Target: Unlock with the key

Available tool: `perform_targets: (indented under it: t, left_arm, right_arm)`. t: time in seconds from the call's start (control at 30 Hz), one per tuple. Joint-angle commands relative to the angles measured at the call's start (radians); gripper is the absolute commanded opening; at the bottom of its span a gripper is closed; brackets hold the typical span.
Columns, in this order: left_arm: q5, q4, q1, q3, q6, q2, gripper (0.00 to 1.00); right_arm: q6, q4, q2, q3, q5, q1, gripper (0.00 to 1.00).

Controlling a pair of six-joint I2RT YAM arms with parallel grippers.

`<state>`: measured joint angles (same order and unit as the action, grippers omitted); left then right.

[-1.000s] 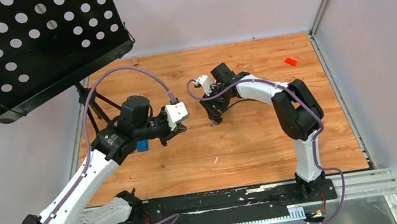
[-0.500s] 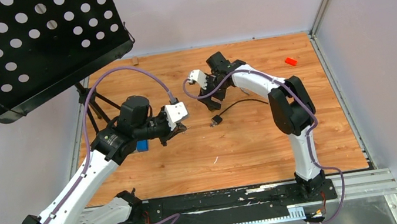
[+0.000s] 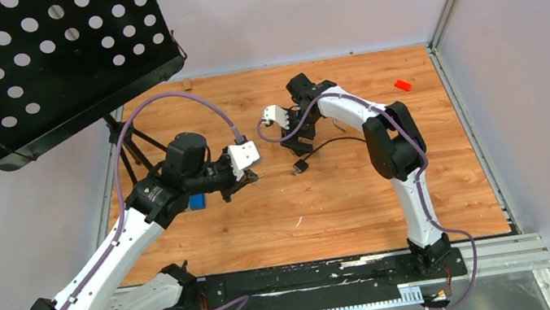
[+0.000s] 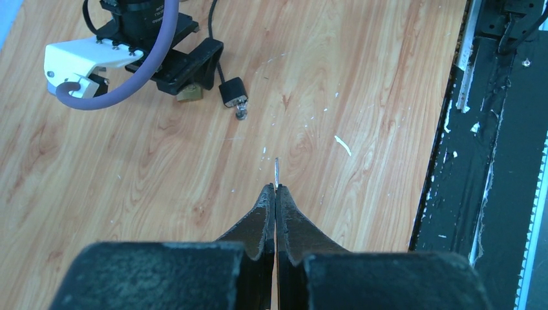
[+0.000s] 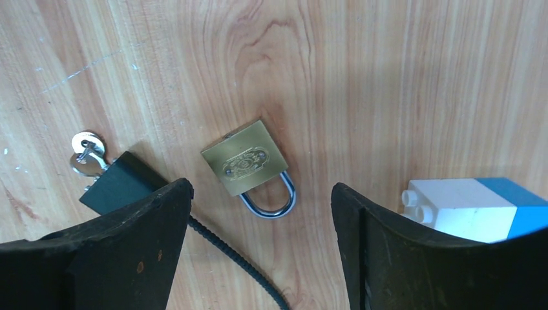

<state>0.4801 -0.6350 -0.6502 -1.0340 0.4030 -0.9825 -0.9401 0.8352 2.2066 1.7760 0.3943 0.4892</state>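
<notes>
A: Where is the tiny grey metal key?
B: The left end effector is pinching it, well apart from the small brass padlock.
A: The right end effector?
B: Hovering open above that padlock.

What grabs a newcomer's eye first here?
The right hand hangs open directly over a small brass padlock lying flat on the wooden table. The left hand is pinched shut on a thin grey key, away from the lock. A big perforated black stand looms far left.

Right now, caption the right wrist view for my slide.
Open right gripper hovers over small square brass padlock lying flat on wood-grain table, flanked by black cable block and white-and-blue brick.
</notes>
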Motion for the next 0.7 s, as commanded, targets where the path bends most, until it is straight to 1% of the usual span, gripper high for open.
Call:
perform_targets:
  t: [0.0,0.2,0.37,0.43,0.53,0.6,0.67]
  left_arm:
    - [0.003,0.027,0.0,0.0,0.008,0.014,0.0]
    - [-0.003,0.026,0.001,0.002,0.011,0.013,0.0]
    - [-0.003,0.029,0.001,0.002,0.011,0.011,0.0]
    - [-0.003,0.029,0.001,0.003,0.01,0.011,0.0]
    - [-0.005,0.028,0.001,0.002,0.011,0.013,0.0]
    - [-0.006,0.029,0.001,0.002,0.011,0.013,0.0]
    - [-0.004,0.03,0.001,0.002,0.011,0.014,0.0]
  right_arm:
    - [-0.091,0.036,0.046,0.078,0.031,-0.002,0.79]
    - [-0.125,0.077,0.101,0.139,0.044,-0.001,0.75]
    - [-0.155,0.1,0.115,0.143,0.067,0.0,0.72]
    - [-0.157,0.112,0.119,0.143,0.083,-0.001,0.69]
    - [-0.141,0.134,0.123,0.134,0.111,0.0,0.61]
    - [-0.11,0.123,0.115,0.107,0.121,0.0,0.57]
    - [-0.073,0.094,0.1,0.069,0.126,0.0,0.55]
